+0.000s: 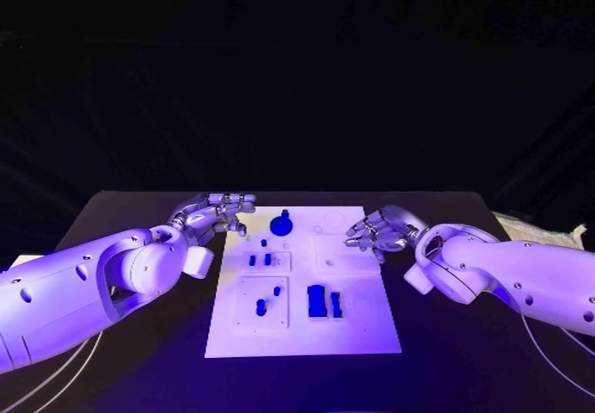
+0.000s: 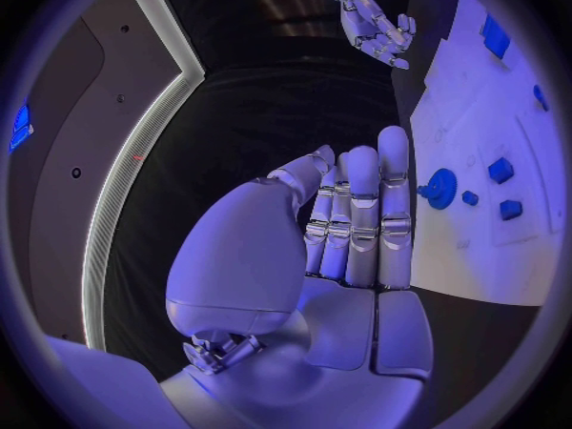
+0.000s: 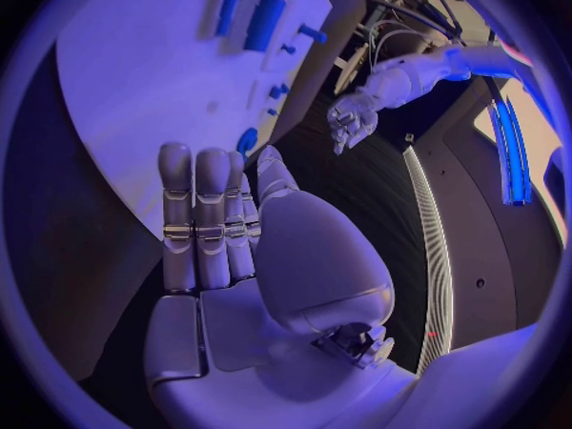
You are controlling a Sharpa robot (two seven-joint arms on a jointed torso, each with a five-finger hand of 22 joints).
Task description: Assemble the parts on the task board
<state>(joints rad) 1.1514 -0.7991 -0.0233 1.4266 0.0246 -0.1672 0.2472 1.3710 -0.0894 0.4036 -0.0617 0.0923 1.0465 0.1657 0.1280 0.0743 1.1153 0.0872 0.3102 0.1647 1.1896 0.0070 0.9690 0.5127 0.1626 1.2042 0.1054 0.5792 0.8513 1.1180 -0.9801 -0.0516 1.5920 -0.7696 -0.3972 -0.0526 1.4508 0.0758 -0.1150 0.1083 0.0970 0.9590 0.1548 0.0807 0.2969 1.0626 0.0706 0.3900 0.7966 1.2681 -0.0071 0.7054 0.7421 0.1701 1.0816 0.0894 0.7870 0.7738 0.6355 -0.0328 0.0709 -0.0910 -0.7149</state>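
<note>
The white task board (image 1: 359, 331) lies in the middle of the black table. A round blue part (image 1: 281, 225) stands near its far end. Small blue pieces (image 1: 260, 259) sit in a recess in front of it, two more (image 1: 261, 305) lie nearer me, and two oblong blue blocks (image 1: 323, 301) stand beside those. My left hand (image 1: 223, 212) hovers at the board's far left edge, holding nothing, its fingers (image 2: 363, 214) stretched out near the round part (image 2: 441, 188). My right hand (image 1: 376, 231) hangs over the board's far right edge, also holding nothing, fingers (image 3: 196, 214) extended.
The black table (image 1: 137, 215) runs round the board on all sides. A pale object (image 1: 527, 228) lies at the table's right edge. Each wrist view shows the other hand, the right hand (image 2: 377, 24) and the left hand (image 3: 347, 120), across the board (image 3: 143, 57).
</note>
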